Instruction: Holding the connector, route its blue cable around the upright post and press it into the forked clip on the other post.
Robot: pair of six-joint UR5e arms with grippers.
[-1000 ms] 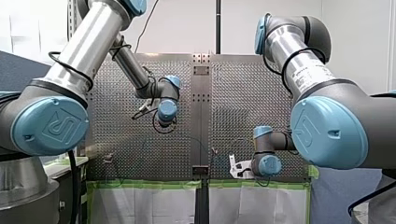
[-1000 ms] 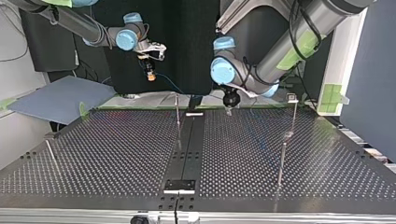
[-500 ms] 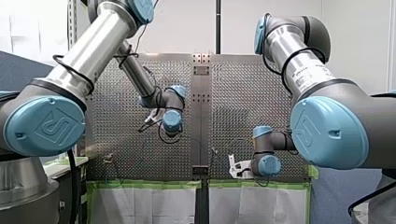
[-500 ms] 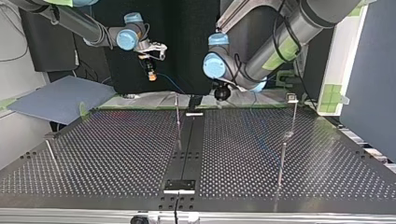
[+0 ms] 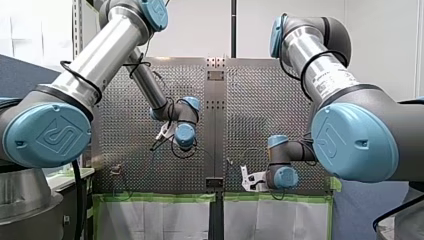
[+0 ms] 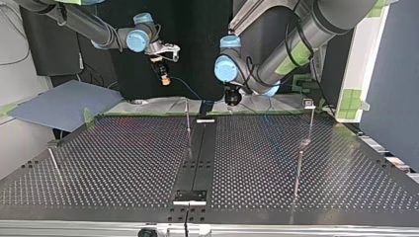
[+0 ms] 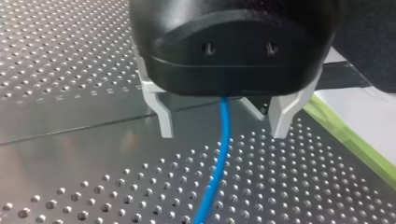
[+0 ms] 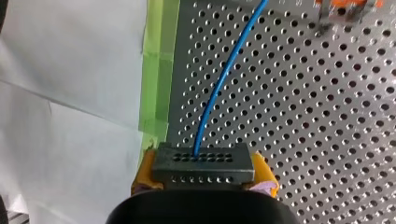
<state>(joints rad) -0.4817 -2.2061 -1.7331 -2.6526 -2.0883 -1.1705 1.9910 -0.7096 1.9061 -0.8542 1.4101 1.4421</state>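
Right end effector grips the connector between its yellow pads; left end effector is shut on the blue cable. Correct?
No: the left end effector is open. The left wrist view shows its fingers apart, the blue cable running between them, clear of both. The right end effector does grip the connector.

robot lab: perforated table (image 6: 123,163).

The left arm (image 5: 102,55) is stretched forward, wrist bent downward; the left pincer (image 7: 222,133) is held spread wide. The right arm (image 5: 320,70) is folded back low; the right pincer (image 8: 204,179) is clamped on the connector (image 8: 203,163).
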